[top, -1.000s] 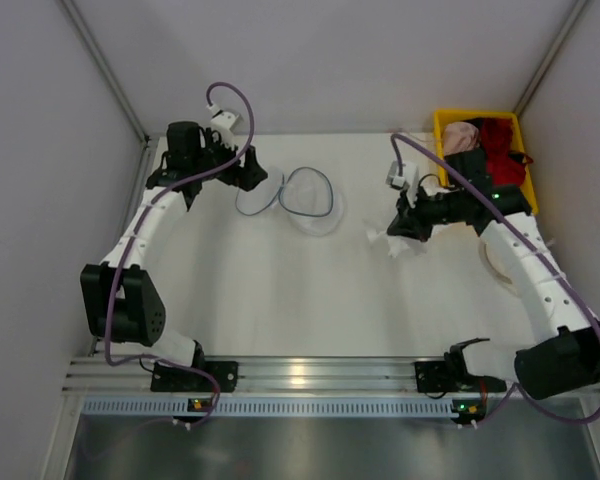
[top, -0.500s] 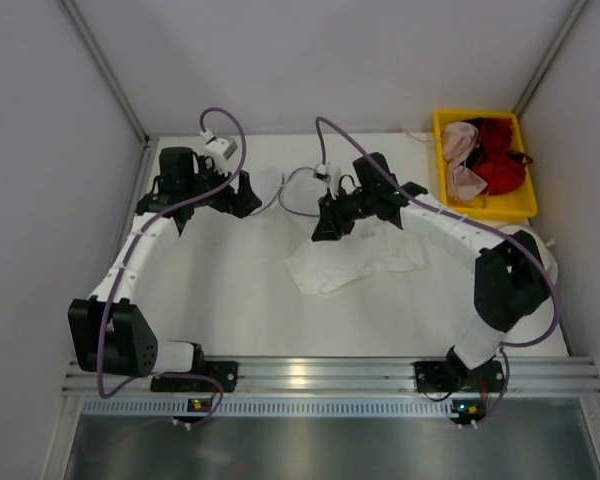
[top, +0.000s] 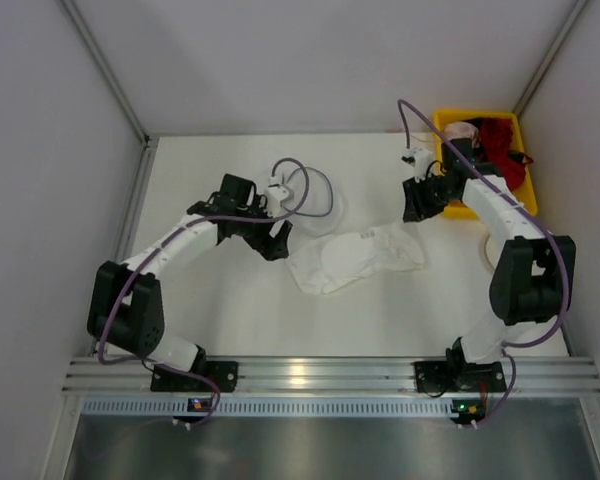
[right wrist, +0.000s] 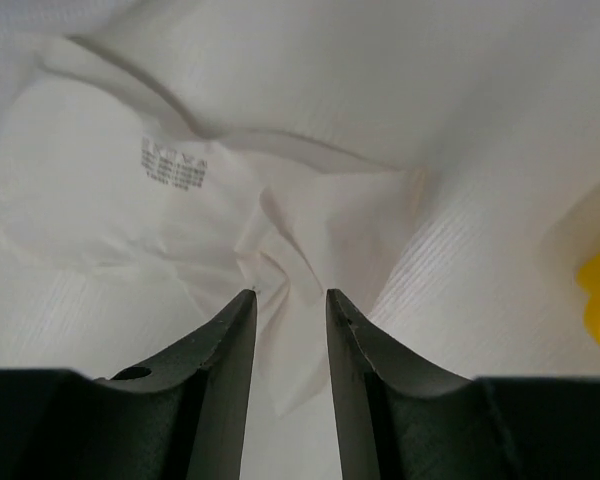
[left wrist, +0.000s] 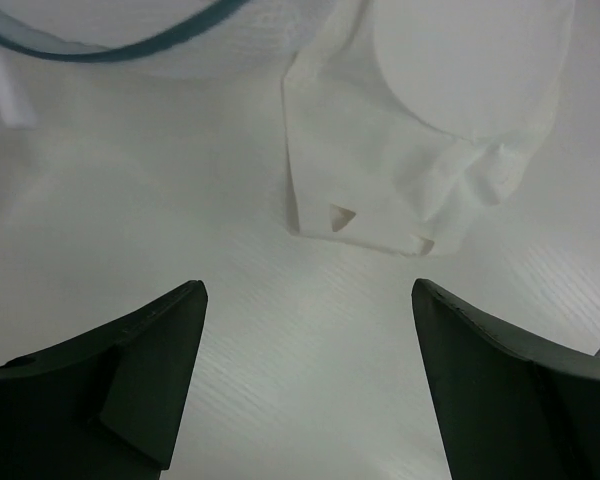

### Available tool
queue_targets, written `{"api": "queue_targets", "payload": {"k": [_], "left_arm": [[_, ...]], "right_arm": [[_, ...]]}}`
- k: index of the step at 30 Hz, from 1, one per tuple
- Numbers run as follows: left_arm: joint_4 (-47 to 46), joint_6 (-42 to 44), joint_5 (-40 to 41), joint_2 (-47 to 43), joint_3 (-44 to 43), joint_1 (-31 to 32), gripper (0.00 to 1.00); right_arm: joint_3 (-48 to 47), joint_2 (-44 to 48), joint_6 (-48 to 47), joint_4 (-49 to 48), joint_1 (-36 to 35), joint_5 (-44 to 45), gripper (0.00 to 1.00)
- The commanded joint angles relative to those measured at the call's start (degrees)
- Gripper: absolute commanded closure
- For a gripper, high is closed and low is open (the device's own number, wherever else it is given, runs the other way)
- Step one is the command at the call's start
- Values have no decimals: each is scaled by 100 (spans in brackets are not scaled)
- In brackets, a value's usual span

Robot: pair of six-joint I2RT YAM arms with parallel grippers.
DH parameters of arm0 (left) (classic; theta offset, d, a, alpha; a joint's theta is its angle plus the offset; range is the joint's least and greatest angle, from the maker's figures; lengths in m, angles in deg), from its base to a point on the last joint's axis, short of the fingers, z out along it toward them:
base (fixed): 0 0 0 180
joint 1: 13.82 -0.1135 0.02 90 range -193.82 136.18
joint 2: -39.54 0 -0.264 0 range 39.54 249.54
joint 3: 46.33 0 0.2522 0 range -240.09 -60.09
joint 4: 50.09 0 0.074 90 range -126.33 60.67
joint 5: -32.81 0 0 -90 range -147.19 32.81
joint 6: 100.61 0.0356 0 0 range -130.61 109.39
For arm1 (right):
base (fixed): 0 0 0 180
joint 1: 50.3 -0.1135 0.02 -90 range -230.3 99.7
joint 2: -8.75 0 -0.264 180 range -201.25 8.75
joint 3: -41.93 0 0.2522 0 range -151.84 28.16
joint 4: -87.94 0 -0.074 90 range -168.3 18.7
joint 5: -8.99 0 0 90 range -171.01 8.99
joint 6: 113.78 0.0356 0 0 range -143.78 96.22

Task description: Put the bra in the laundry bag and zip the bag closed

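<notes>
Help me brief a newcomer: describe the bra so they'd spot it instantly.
Look at the middle of the white table. The bra lies spread flat right beside the laundry bag; unlike that see-through, dark-rimmed pouch, it is opaque white with rounded cups.

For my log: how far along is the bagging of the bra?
Done: nothing yet; the bra lies flat outside the laundry bag. In hand: the open left gripper hovers by the bra's end. Left: put it in the bag, zip it closed.

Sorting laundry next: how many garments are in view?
3: white bra on the table; pink garment and red garment in the yellow bin. Others may hide beneath.
</notes>
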Motion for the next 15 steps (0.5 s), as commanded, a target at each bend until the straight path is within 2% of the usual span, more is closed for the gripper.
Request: {"api": "queue_targets", "payload": {"k": [1,6,15], "left_arm": [[102,225,318,520,-133,401,12],[93,225,581,1206,-380,727,14],[-126,-56,1108,1743,-485,1105,13]], "right_arm": [[169,204,-718,688,-32,540,65],[362,81,-710,610,-260,654,63],[714,-306,-279,-5,-849,944,53]]}}
